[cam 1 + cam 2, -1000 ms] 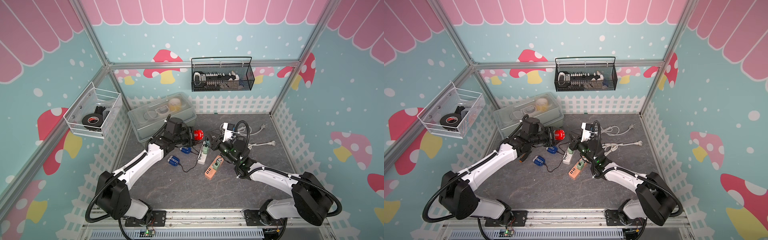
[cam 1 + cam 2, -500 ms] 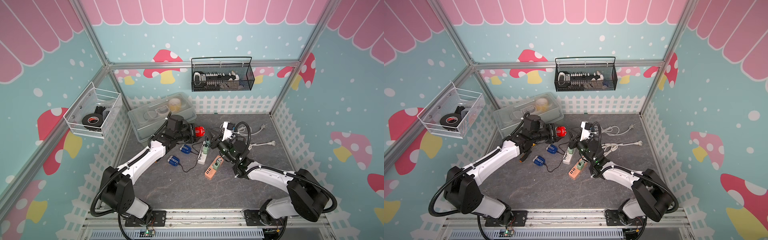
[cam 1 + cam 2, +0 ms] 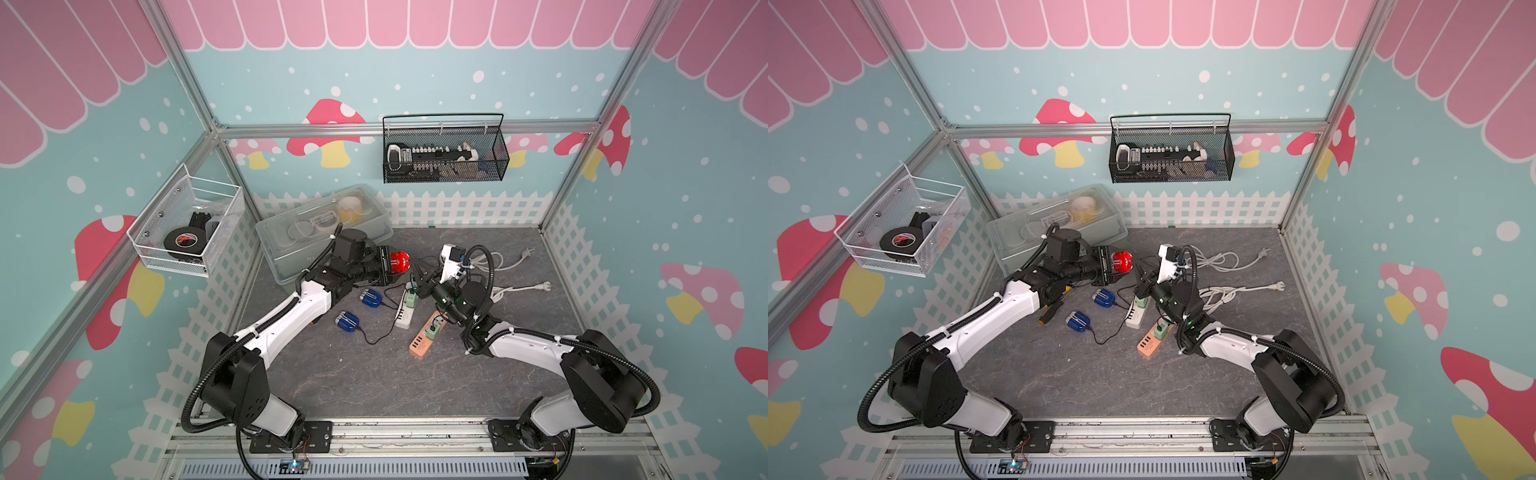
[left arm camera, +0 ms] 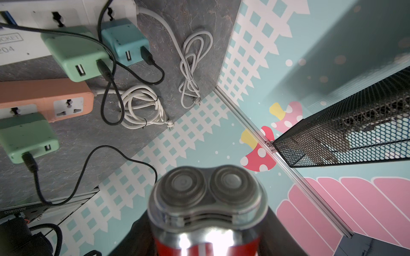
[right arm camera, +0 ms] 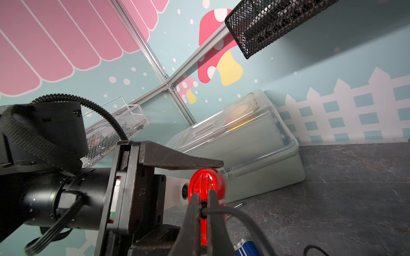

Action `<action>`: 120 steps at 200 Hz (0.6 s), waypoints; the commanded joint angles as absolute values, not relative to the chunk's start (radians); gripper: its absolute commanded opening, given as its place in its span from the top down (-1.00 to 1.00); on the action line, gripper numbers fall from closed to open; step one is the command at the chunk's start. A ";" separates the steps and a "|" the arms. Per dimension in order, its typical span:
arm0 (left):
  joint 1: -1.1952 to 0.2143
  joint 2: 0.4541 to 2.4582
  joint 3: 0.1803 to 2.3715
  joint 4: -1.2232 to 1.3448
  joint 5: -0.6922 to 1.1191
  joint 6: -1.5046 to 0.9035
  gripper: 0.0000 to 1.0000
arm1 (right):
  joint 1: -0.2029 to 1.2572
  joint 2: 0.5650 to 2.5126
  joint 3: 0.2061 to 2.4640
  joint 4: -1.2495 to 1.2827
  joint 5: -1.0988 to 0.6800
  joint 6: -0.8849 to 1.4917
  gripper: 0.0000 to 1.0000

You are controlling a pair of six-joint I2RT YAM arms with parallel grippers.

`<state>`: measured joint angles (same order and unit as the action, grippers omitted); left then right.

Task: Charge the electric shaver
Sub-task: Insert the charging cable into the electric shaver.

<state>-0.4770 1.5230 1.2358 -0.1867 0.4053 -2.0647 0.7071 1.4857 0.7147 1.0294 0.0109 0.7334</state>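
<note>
Insertion step in hand. Left end effector (image 3: 386,265), half spread, clamps shaver (image 3: 400,262) near worktop's (image 3: 374,374) back edge; right end effector (image 5: 202,200), fully closed, pinches cable (image 5: 221,211) at shaver base. Next, probably: align plug, press home.

The left arm (image 3: 291,316) and the right arm (image 3: 528,345) were built alike: long white shell links joined by rounded black motor housings, each on a black, screwed-down base plate (image 3: 316,432). A black corrugated hose (image 5: 97,108) looped loosely outside each arm, and a small green light (image 3: 1188,322) glowed on the right arm's black wrist. The left gripper (image 3: 391,262) had flat, black, wedge-shaped fingers (image 5: 177,159) on a black cylindrical wrist, with thin black wires and a woven black strap round its camera block.
</note>
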 commanded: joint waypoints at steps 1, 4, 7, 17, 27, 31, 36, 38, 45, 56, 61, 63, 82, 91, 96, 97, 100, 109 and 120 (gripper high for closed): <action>-0.474 1.534 1.277 -0.140 0.432 -2.459 1.00 | 0.709 1.505 0.726 1.080 0.019 0.710 1.00; -0.474 1.534 1.278 -0.140 0.432 -2.460 1.00 | 0.709 1.506 0.725 1.081 0.021 0.708 1.00; -0.474 1.535 1.279 -0.138 0.433 -2.460 1.00 | 0.710 1.507 0.725 1.080 0.021 0.704 1.00; -0.475 1.537 1.282 -0.138 0.435 -2.459 1.00 | 0.709 1.509 0.726 1.074 0.024 0.691 1.00; -0.475 1.537 1.286 -0.138 0.434 -2.461 1.00 | 0.709 1.511 0.728 1.070 0.027 0.678 1.00; -0.475 1.536 1.287 -0.138 0.435 -2.461 1.00 | 0.710 1.513 0.730 1.069 0.027 0.671 1.00; -0.476 1.535 1.288 -0.137 0.434 -2.463 1.00 | 0.709 1.516 0.732 1.068 0.026 0.661 1.00; -0.476 1.535 1.288 -0.138 0.434 -2.463 1.00 | 0.709 1.517 0.731 1.068 0.025 0.658 1.00; -0.475 1.534 1.289 -0.136 0.431 -2.465 1.00 | 0.709 1.523 0.732 1.068 0.025 0.647 1.00; -0.475 1.534 1.287 -0.126 0.430 -2.472 1.00 | 0.709 1.531 0.730 1.073 0.026 0.626 1.00; -0.475 1.533 1.284 -0.114 0.430 -2.477 1.00 | 0.710 1.535 0.725 1.084 0.027 0.617 1.00; -0.476 1.534 1.283 -0.109 0.429 -2.479 1.00 | 0.710 1.537 0.724 1.090 0.028 0.611 1.00; -0.477 1.534 1.281 -0.086 0.430 -2.490 1.00 | 0.706 1.546 0.710 1.120 0.051 0.570 1.00; -0.479 1.531 1.281 -0.088 0.426 -2.491 1.00 | 0.703 1.551 0.711 1.122 0.050 0.552 1.00; -0.479 1.531 1.281 -0.086 0.426 -2.491 1.00 | 0.700 1.555 0.713 1.125 0.045 0.548 1.00; -0.479 1.529 1.281 -0.086 0.426 -2.491 1.00 | 0.700 1.557 0.713 1.126 0.045 0.548 1.00; -0.479 1.529 1.282 -0.086 0.425 -2.491 1.00 | 0.699 1.560 0.715 1.130 0.043 0.546 1.00; -0.479 1.529 1.282 -0.086 0.428 -2.490 1.00 | 0.693 1.574 0.721 1.141 0.029 0.548 1.00; -0.480 1.528 1.282 -0.086 0.431 -2.488 1.00 | 0.687 1.594 0.732 1.156 0.012 0.558 1.00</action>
